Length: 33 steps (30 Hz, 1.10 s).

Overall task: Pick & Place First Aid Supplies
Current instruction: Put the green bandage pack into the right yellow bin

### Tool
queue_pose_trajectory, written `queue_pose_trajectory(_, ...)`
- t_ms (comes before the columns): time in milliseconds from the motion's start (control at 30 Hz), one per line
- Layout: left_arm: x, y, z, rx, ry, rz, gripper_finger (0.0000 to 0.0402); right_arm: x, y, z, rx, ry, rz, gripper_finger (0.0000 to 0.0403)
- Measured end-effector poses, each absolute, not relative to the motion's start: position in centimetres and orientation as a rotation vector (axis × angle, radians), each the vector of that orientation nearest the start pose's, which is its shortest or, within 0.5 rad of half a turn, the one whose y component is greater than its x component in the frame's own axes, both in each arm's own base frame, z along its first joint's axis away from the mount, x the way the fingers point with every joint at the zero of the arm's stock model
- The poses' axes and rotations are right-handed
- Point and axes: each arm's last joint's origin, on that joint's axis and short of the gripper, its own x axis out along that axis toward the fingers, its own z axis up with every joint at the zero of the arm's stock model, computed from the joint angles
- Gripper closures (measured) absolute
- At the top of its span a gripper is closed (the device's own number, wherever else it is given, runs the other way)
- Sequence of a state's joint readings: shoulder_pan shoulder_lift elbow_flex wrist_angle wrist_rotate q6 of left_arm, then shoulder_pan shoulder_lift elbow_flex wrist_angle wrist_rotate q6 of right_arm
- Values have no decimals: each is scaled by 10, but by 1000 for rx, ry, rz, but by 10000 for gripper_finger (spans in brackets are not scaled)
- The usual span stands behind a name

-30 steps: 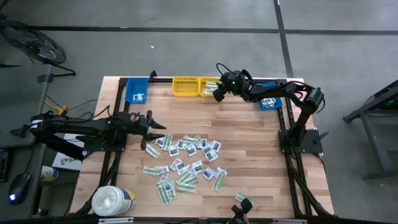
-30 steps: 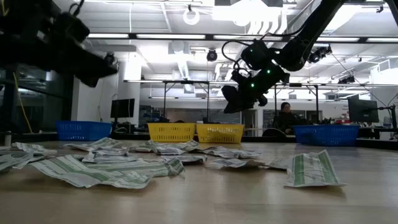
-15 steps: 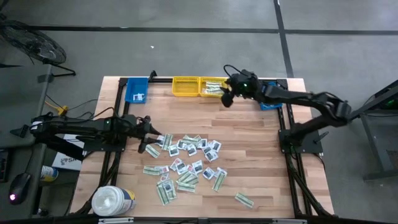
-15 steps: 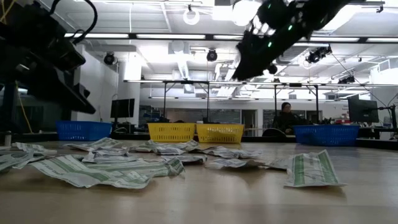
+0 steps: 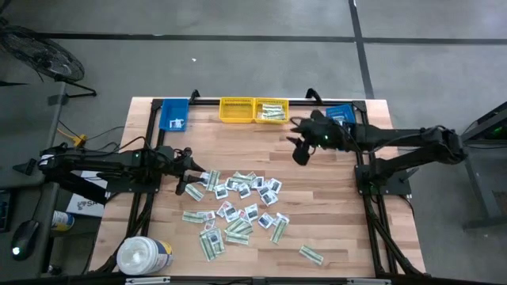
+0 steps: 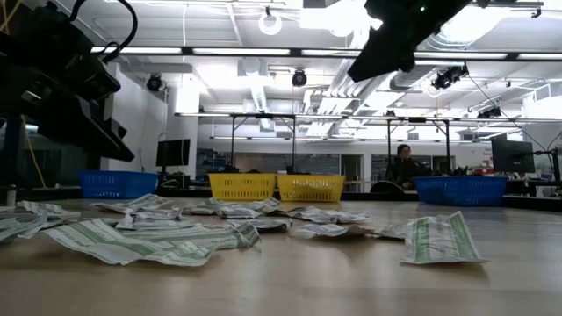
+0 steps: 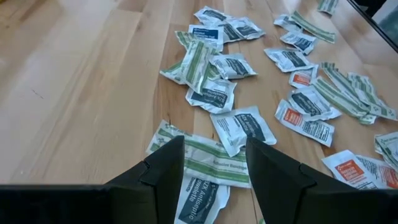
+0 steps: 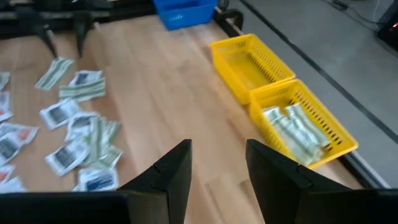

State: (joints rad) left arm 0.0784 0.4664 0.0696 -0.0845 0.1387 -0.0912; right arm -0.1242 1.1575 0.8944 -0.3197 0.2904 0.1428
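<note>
While packet print is mostly too small to read, left gripper [image 7: 211, 165] is hovering wide, empty, over green-white strip [image 7: 214, 163]; right gripper [image 5: 300, 154] is hanging open upper right.

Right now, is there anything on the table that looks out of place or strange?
Mostly no. One green-white strip packet lies alone near the table's front edge, apart from the main scatter of packets. A big white tub stands upright at the front left corner.
</note>
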Motion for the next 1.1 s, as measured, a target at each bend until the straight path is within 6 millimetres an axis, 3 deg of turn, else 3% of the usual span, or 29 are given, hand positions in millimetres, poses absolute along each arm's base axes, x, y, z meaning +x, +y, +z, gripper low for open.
queue_pose_trajectory(433,113,9,145,-103,408,111,229,237,18,280,105,597,-448,258)
queue_pose_trajectory(700,107,8,154,-98,166,80,229,232,49,276,147,596,-409,263)
queue_pose_trajectory(1100,97,7,169,-90,-23,68,229,239,100,236,244,806,-273,263)
